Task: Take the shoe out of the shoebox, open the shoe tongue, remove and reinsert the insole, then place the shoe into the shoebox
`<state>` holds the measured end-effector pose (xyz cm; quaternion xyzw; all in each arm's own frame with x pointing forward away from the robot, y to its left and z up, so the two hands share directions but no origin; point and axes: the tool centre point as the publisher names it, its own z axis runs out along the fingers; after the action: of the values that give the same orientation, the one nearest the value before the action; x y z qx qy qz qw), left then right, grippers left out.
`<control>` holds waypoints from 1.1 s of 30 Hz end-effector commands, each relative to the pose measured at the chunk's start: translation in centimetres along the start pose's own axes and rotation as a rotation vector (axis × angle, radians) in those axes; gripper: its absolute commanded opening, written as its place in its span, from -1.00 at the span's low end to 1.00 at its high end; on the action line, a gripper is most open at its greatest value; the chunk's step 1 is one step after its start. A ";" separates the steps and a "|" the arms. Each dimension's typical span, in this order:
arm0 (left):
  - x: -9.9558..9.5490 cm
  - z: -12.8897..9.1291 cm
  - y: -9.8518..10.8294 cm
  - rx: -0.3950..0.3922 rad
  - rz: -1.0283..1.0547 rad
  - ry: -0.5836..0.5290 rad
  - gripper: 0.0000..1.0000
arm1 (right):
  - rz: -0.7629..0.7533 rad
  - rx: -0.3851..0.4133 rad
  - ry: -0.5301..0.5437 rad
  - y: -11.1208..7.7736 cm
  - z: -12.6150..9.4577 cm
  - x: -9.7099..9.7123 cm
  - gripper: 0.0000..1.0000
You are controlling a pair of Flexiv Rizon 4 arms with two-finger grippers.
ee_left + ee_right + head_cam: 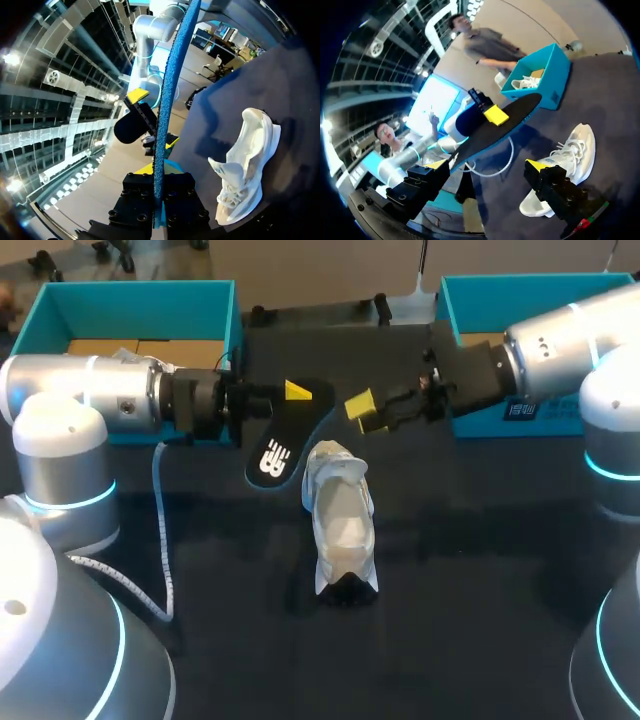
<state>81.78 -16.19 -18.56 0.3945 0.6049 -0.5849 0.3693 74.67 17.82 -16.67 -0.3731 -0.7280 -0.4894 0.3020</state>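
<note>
One loose shoe [343, 530], one insole [285, 435], two shoeboxes [130, 295]

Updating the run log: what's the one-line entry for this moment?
step: insole out | left end effector: shut on insole | right end effector: open, near insole | shoe: on table

Our right gripper [487, 166] hangs over the dark table [612, 100], yellow-tipped fingers spread wide. Just ahead, our left gripper [494, 116] holds the black insole [521, 110] level, one yellow tip showing on top. The white shoe [567, 155] rests on the table beside our finger, with the teal shoebox [559, 75] beyond it.
</note>
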 end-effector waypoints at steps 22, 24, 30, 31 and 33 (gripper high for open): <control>0.2 0.0 -0.4 0.023 -0.032 -0.004 -1.00 | -0.649 0.214 -0.288 -1.7 -4.4 -1.9 1.00; 0.4 -0.1 -1.0 0.041 -0.091 -0.014 -1.00 | -0.741 0.238 -0.376 -2.0 -5.0 -2.5 1.00; 0.5 -0.2 -3.4 0.088 -0.269 0.000 -1.00 | -0.754 0.237 -0.376 -2.2 -5.1 -2.9 1.00; 0.6 -0.2 -3.8 0.102 -0.282 -0.004 -1.00 | -0.754 0.237 -0.376 -2.2 -5.1 -2.9 1.00; 1.0 0.1 -4.5 0.119 -0.351 -0.002 -1.00 | -0.754 0.237 -0.376 -2.2 -5.1 -2.9 1.00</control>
<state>78.07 -16.48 -17.67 0.3146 0.6216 -0.6710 0.2536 76.19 12.09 -18.49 -0.1062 -0.9081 -0.4017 0.0516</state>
